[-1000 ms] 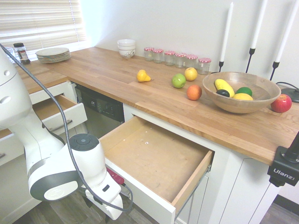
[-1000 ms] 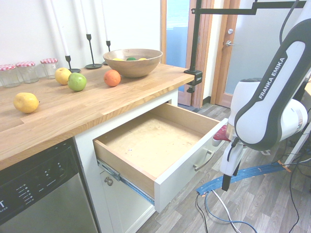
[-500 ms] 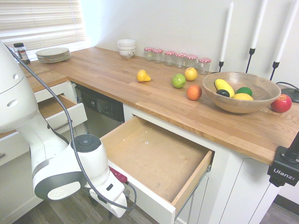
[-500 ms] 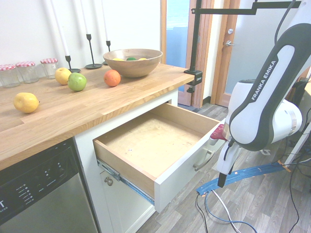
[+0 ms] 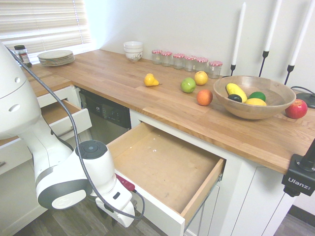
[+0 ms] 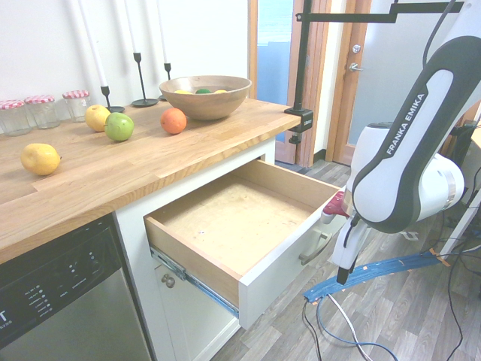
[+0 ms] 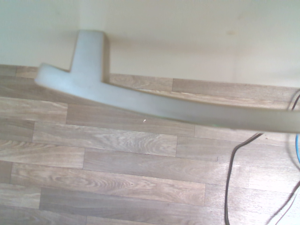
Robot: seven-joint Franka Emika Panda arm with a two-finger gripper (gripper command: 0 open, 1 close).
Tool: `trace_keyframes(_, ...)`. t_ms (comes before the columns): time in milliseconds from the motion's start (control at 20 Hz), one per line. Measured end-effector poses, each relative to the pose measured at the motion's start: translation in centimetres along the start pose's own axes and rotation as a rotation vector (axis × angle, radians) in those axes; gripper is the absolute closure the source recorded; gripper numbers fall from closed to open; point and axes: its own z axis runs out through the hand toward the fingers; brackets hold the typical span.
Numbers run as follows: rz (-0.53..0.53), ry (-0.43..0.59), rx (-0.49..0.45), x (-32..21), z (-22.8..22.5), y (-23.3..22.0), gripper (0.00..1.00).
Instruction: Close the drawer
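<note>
The drawer [image 5: 167, 169] stands pulled far out from under the front edge of the wooden countertop [image 5: 123, 78], its pale wood box bare inside, its white front toward the floor side; its curved silver handle [image 7: 154, 105] fills the wrist view, running across just before the white front, above grey wood-look floor planks [image 7: 117, 178]. A second, narrower white-fronted drawer [image 5: 61, 118] is also open near the countertop's left end, beside the black dishwasher [image 5: 106, 115]. The gripper [image 6: 344, 265] hangs pointing down just beside the handle at the wide drawer's front; whether its fingers are wide, narrow or around the handle cannot be told from these views. On the countertop, four loose fruits lie in the middle: a yellow pear [image 5: 150, 80], a yellow apple [image 5: 200, 77], a green apple [image 5: 188, 85] and an orange [image 5: 204, 97]. A fifth, a red apple [image 5: 296, 108], sits near the right end, just beside the wooden bowl [image 5: 251, 108]. The bowl holds four pieces: a yellow oblong one, a dark one, a green one and a yellow one. Along the back edge stand six glass jars [image 5: 186, 61] with red-checked lids, apparently empty, a stack of white bowls [image 5: 133, 50], and three tall white candles [image 5: 238, 34] in black holders. At the far left corner sits a stack of plates [image 5: 55, 57] and one dark-lidded spice jar [image 5: 21, 55].
</note>
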Motion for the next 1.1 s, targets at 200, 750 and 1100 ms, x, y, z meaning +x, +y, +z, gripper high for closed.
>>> trace_keyframes(200, -0.004, 0.0, 0.0, -0.1, 0.0, -0.1, 1.0)
trace_keyframes(750, -0.004, 0.053, 0.028, 1.3, -0.6, -1.2, 1.0)
trace_keyframes(1100, 0.01, 0.112, 0.056, 2.7, 0.8, -3.8, 1.0)
